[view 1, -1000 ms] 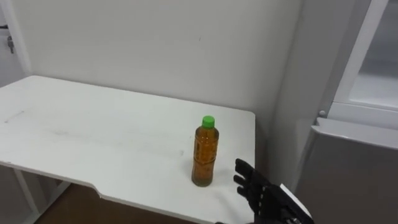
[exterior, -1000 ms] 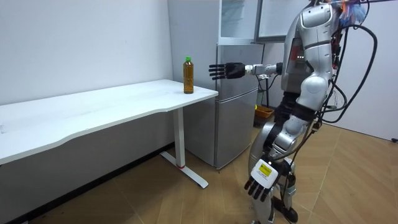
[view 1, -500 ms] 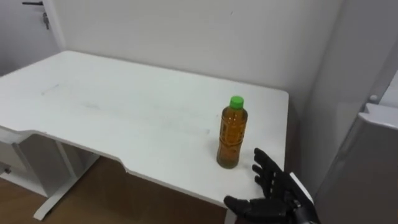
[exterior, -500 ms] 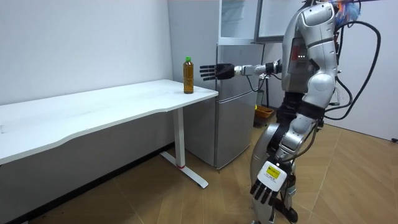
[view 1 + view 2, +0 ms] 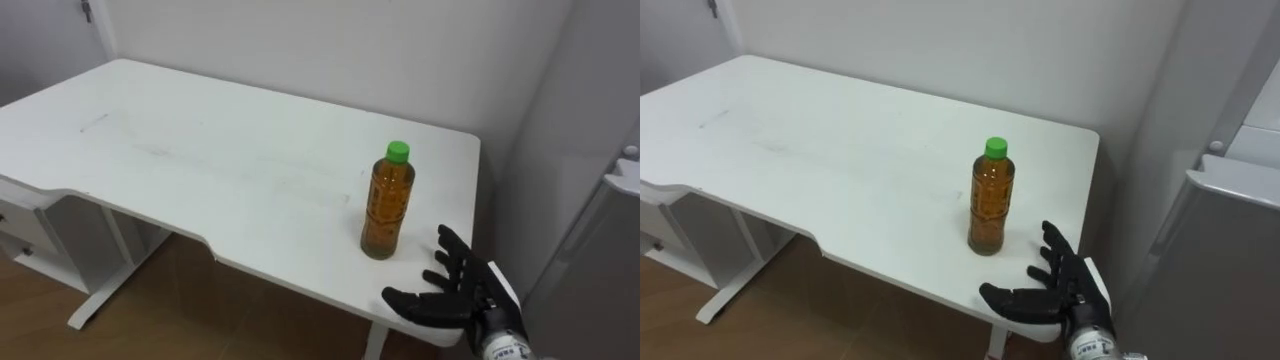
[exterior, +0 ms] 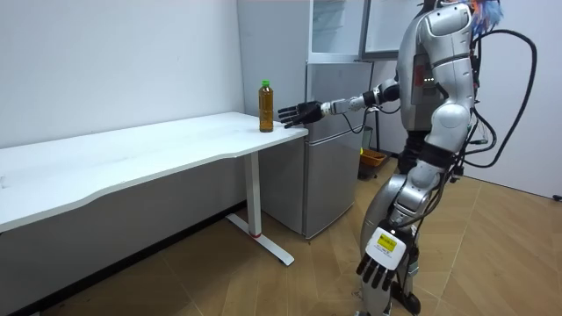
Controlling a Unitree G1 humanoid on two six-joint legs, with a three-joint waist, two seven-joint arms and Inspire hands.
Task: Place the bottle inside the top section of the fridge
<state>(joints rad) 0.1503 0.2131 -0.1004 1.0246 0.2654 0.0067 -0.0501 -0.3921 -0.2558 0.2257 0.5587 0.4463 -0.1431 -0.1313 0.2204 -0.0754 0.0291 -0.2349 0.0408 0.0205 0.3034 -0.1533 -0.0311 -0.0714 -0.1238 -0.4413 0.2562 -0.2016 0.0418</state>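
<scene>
Right hand (image 5: 455,290) spread wide, thumb out, now at the 4 o'clock of the bottle (image 5: 388,205). It is nearer than a second ago, not yet touching. Bottle upright near the desk (image 5: 200,150) corner beside the fridge (image 6: 334,132). Left hand (image 6: 379,256) hangs idle. Reach is closing; grasp likely next.

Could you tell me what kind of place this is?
Probably a sparse test room or office rather than a home kitchen: a bare white desk on metal legs holds a single bottle, and a silver fridge stands beside it, with plain walls and a wood floor.
</scene>
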